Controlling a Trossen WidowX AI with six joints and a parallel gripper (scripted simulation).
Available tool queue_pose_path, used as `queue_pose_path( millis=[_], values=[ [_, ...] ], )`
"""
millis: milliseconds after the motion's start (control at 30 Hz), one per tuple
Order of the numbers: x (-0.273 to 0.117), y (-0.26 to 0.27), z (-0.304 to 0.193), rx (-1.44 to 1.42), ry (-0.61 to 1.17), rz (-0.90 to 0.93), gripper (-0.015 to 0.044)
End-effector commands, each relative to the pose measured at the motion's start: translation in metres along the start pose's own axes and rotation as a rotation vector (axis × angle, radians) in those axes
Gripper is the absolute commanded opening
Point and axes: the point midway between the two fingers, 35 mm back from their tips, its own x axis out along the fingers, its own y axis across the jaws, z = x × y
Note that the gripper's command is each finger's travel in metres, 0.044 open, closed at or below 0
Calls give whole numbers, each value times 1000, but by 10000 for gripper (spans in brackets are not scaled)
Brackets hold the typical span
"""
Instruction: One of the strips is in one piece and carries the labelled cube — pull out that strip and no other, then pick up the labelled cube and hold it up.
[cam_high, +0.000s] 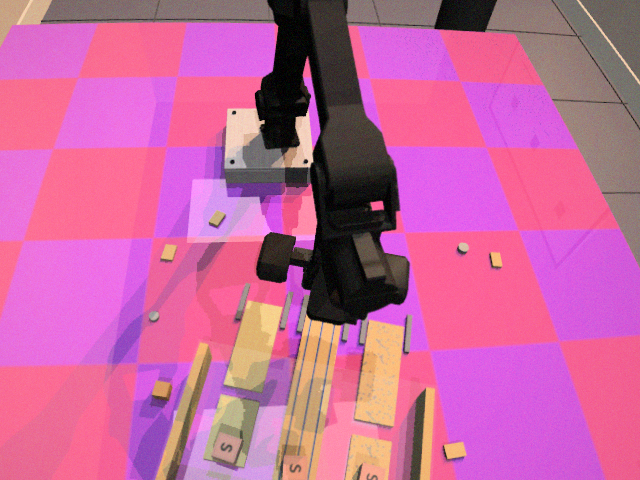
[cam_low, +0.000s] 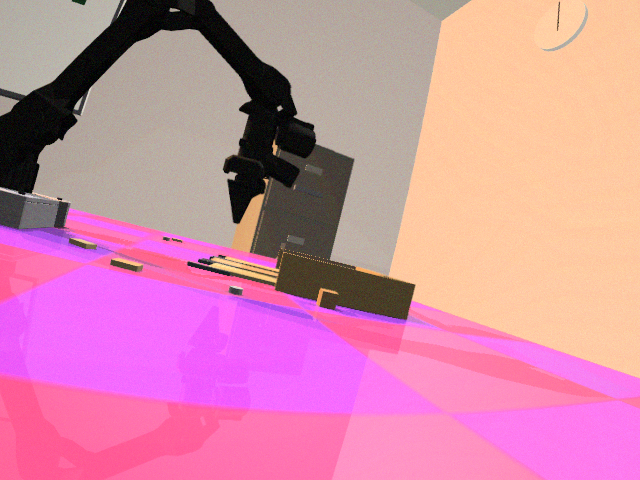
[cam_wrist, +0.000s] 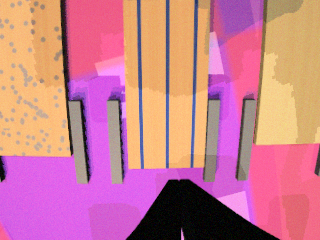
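Observation:
Three tan strips lie side by side, running into a low tan-walled pen (cam_high: 188, 408) (cam_low: 341, 286). The middle strip (cam_high: 310, 387) (cam_wrist: 167, 60), marked with blue lines, is in one piece and carries a cube labelled S (cam_high: 294, 467) at its far end. The plain strip (cam_high: 253, 343) (cam_wrist: 294, 60) and the speckled strip (cam_high: 379, 372) (cam_wrist: 30, 60) are each split in two, with a cube (cam_high: 227, 446) (cam_high: 371, 472) on the far piece. My gripper (cam_low: 236, 217) (cam_wrist: 178, 188) is shut and empty. It hangs above the table just short of the middle strip's near end. In the top view the arm hides the fingers.
Short grey posts (cam_high: 242, 301) (cam_high: 407, 333) (cam_wrist: 78, 140) (cam_wrist: 247, 136) flank the strips' near ends. Small tan blocks (cam_high: 217, 218) (cam_high: 168, 252) (cam_high: 495, 259) (cam_high: 454, 450) and grey discs (cam_high: 463, 248) (cam_high: 154, 316) are scattered about. The arm's grey base (cam_high: 248, 160) stands behind.

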Motion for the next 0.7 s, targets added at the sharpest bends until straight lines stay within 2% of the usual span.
queue_pose_path(
  millis=[0, 667],
  values=[
    [5, -1, 1, 7, 12, -1, 0],
    [38, 1, 4, 7, 12, -1, 0]
  ],
)
